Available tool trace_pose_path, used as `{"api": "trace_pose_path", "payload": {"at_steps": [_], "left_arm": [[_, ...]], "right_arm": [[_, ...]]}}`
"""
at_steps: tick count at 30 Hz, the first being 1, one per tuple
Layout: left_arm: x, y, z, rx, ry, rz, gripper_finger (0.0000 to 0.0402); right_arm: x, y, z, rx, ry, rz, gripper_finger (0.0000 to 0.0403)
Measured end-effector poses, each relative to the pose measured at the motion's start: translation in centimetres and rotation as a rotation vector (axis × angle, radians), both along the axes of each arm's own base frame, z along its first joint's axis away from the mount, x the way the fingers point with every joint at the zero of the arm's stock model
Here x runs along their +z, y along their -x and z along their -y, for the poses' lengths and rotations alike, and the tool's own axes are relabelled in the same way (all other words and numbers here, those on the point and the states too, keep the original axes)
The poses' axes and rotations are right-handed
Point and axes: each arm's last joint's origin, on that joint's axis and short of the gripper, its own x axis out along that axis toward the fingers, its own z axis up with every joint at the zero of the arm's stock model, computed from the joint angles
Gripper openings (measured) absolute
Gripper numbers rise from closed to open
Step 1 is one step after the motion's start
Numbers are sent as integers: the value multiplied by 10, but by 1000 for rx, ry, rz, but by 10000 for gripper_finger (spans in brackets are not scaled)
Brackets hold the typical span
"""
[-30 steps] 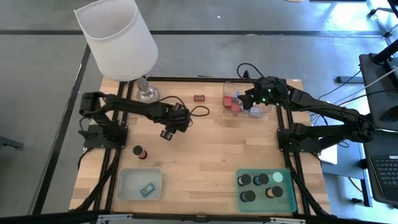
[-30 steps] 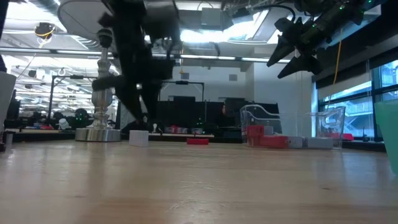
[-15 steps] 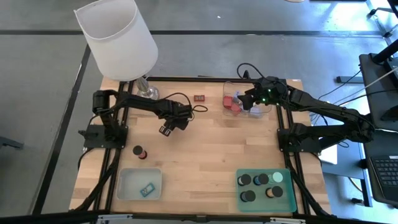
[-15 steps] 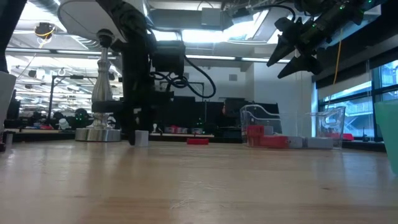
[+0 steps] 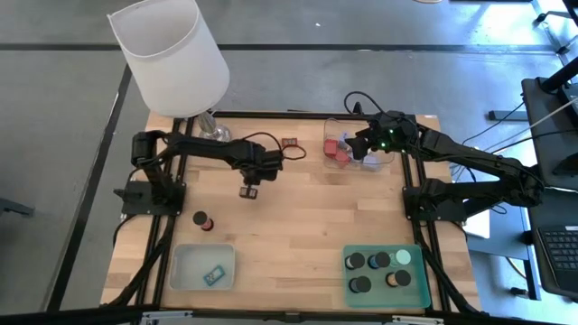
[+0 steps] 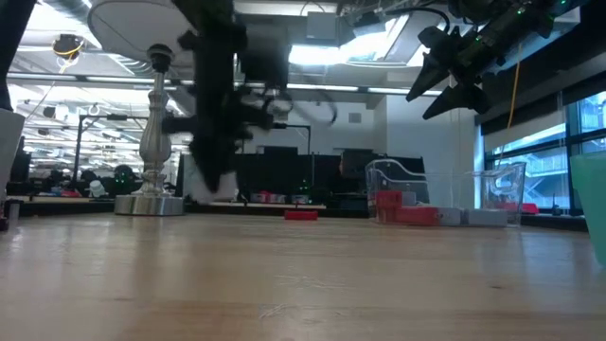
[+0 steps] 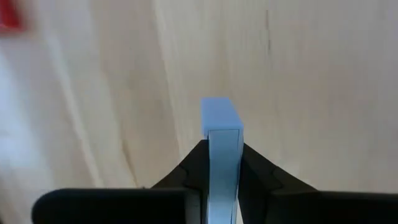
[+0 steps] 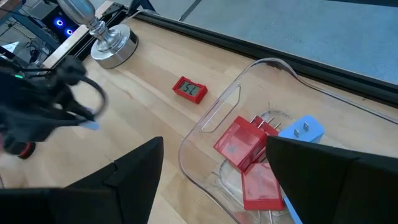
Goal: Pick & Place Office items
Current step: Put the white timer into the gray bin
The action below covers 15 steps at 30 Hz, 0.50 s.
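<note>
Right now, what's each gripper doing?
Left gripper: shut on a blue block, above the table.
Right gripper: open, empty, over the clear tray.

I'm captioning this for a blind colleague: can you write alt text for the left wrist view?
The left gripper is shut on a lilac-blue block, held on edge between its two dark fingers over the pale wooden table. A blurred red item shows at one corner.

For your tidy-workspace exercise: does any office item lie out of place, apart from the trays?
Yes. A dark cylinder with a red lower part lies alone on the bare wood, outside the grey tray, and a small red clock sits loose beside the clear tray. The left pincer holds a blue block.
</note>
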Motion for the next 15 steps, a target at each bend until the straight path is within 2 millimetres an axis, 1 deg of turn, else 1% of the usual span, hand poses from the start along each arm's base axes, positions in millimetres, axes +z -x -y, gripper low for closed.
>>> {"api": "trace_pose_path", "payload": {"at_steps": [2,4,7,11,13,15], "left_arm": [[18,-4,7,49,2,59,43],[41,-7,18,69,8,135,50],[78,-6,41,102,76,275,57],[121,13,77,227,270,402,57],[138,27,97,316,386,442,55],[146,40,120,412,461,450,55]], "right_arm": [[0,0,0,2,2,-1,286],[0,0,0,2,2,-1,286],[0,0,0,2,2,-1,286],[0,0,0,1,2,-1,286],[0,0,0,2,2,-1,286],[0,0,0,2,2,-1,286]]}}
